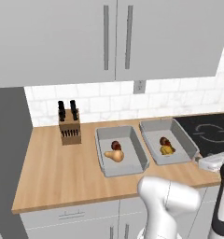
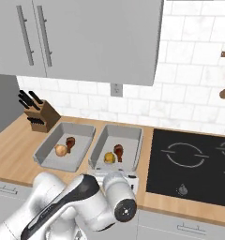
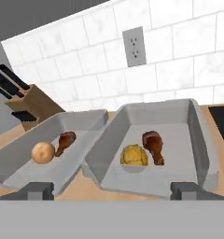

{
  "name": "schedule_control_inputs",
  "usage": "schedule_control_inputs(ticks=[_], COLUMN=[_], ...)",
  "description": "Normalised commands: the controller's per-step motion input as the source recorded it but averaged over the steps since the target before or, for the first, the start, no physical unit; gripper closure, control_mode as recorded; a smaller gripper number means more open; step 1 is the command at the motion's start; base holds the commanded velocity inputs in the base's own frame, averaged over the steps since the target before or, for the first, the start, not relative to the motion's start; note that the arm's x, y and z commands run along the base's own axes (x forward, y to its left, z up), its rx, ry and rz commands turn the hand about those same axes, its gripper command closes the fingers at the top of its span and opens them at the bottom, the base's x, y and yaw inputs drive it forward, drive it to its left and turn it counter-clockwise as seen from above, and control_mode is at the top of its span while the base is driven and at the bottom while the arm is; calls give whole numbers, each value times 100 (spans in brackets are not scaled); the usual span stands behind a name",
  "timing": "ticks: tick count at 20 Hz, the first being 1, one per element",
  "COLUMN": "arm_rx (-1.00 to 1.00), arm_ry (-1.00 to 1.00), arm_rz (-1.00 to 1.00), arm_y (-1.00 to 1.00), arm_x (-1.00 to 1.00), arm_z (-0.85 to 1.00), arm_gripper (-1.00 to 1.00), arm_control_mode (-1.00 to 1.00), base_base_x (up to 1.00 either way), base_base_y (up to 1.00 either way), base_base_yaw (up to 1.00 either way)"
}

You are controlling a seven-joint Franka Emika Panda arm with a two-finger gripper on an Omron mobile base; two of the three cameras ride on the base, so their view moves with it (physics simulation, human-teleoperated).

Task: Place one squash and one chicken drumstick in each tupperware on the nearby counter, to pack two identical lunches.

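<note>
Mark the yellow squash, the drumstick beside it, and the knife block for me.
yellow squash (image 3: 134,156), hand view, middle of its lumpy top.
drumstick (image 3: 154,144), hand view, on its thick meaty end, in the same tupperware.
knife block (image 1: 70,129), left base view, centre of its wooden front face.

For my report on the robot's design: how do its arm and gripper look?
The arm has glossy white rounded shells with dark grey to black joint sections and a round dark end cap. The gripper has two small dark grey, blocky fingertips. No cables are visible, but there is white lettering on a black section of the arm.
</note>
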Motion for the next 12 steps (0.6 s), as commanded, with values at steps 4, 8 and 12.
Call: schedule_control_inputs(ticks=[4, 8, 12], arm_rx=[26, 14, 1], arm_ry=[-15, -8, 0], arm_rz=[0, 0, 0], arm_y=[-51, -32, -4], arm_x=[-52, -32, -5], arm_z=[0, 0, 0], arm_gripper=[-100, -100, -100], arm_control_mode=[-100, -100, -100], base_base_x=[0, 0, 0], base_base_y=[0, 0, 0], base_base_yaw=[0, 0, 0])
